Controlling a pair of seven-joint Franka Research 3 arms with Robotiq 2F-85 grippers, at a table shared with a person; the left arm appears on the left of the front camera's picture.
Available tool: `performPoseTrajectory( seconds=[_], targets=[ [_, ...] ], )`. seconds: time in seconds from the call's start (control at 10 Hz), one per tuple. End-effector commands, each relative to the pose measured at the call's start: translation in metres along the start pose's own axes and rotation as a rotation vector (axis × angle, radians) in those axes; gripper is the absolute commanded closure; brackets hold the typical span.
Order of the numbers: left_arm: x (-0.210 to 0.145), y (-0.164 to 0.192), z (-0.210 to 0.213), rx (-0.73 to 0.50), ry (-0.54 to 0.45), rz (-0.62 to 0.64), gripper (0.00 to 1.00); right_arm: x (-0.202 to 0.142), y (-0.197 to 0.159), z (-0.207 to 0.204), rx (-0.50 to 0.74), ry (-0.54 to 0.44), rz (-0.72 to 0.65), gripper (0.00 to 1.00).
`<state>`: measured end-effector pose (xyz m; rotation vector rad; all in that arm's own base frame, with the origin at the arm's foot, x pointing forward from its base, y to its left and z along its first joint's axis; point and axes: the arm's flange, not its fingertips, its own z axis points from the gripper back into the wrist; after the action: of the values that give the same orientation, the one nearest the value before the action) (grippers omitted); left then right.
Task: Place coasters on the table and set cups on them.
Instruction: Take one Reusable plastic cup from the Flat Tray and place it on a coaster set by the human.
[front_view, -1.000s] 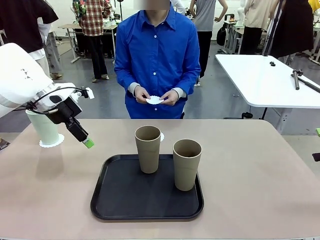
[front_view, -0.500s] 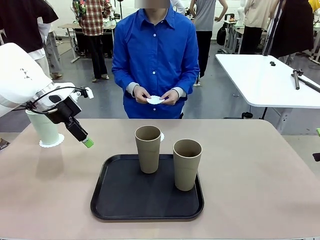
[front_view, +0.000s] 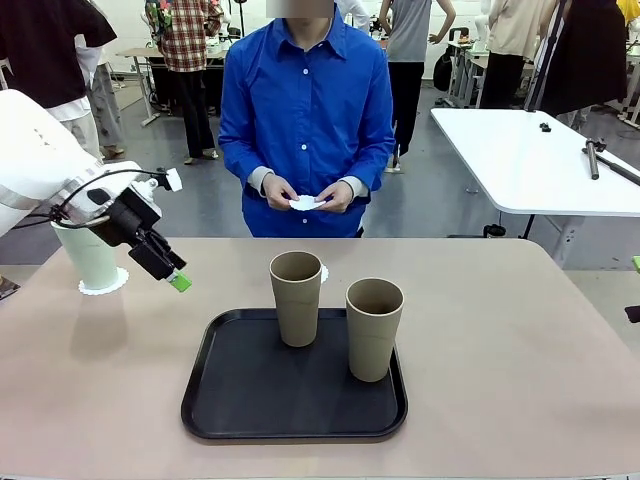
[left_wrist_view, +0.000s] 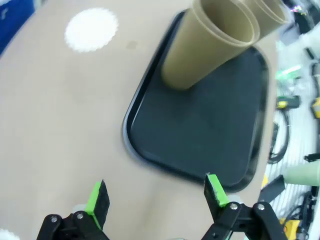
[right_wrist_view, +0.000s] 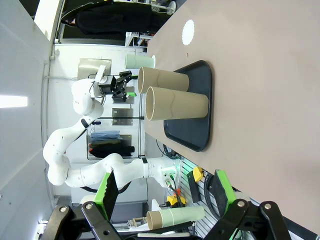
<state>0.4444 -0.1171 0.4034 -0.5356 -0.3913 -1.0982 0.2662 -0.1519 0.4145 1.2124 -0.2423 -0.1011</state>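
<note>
A mint green cup (front_view: 88, 256) stands on a coaster (front_view: 103, 284) at the table's (front_view: 520, 360) far left. My left gripper (front_view: 177, 279) hovers just right of it, open and empty. Two tan cups (front_view: 296, 298) (front_view: 374, 328) stand on a black tray (front_view: 250, 400). A second coaster (front_view: 323, 272) lies on the table behind the tray. The person holds a third coaster (front_view: 307, 203) in both hands. In the left wrist view the open gripper (left_wrist_view: 156, 196) looks down at the tray (left_wrist_view: 200, 130), the tan cups (left_wrist_view: 215, 42) and the coaster (left_wrist_view: 91, 30). My right gripper (right_wrist_view: 165, 192) is open and empty, far from the cups (right_wrist_view: 175, 105).
A white table (front_view: 530, 160) stands at the back right behind the beige one. People stand farther back. Bare tabletop lies to the left and right of the tray.
My left gripper has risen slightly and drifted a little to the right, away from the mint cup. The person has shifted slightly left, still holding the coaster.
</note>
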Motion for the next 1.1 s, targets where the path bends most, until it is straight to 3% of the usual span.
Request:
performPoseTrajectory(
  seconds=[0.0, 0.4, 0.8, 1.0],
  targets=[
    [-0.018, 0.001, -0.005, -0.154, -0.221, -0.180, 0.00, -0.001, 0.000, 0.000, 0.015, -0.005, 0.007, 0.00],
    [-0.030, 0.003, -0.058, -0.238, -0.497, -0.310, 0.00, -0.001, 0.000, 0.000, 0.015, -0.005, 0.007, 0.00],
    [-0.029, 0.001, -0.110, -0.252, -0.660, -0.332, 0.00, -0.001, 0.000, 0.000, 0.015, -0.005, 0.007, 0.00],
    [-0.025, 0.004, -0.121, -0.185, -0.693, -0.307, 0.00, -0.001, 0.000, 0.000, 0.015, -0.005, 0.007, 0.00]
  ],
)
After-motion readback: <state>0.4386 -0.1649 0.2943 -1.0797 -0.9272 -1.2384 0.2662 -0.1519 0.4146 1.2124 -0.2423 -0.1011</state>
